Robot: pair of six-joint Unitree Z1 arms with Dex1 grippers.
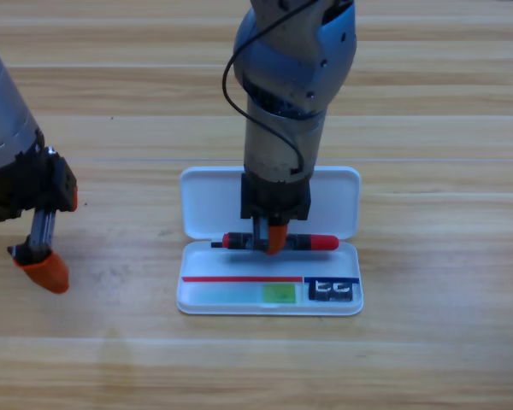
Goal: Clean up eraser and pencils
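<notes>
Over on the left, the left pincer [39, 266] waits just above the counter [445, 359], well apart from the action; it is wide open and empty. In the middle, the right pincer [270, 237] points straight down, clamped on the black pencil [312, 242] with red ends, holding it level over the hinge of the open white case [205, 201]. The green block [239, 295] lies in the near tray, the eraser [332, 290] at that tray's right end. Best approach here, I'd say: keep the barrel parallel to the tray, carry it nearer, lower between the walls, then release.
</notes>
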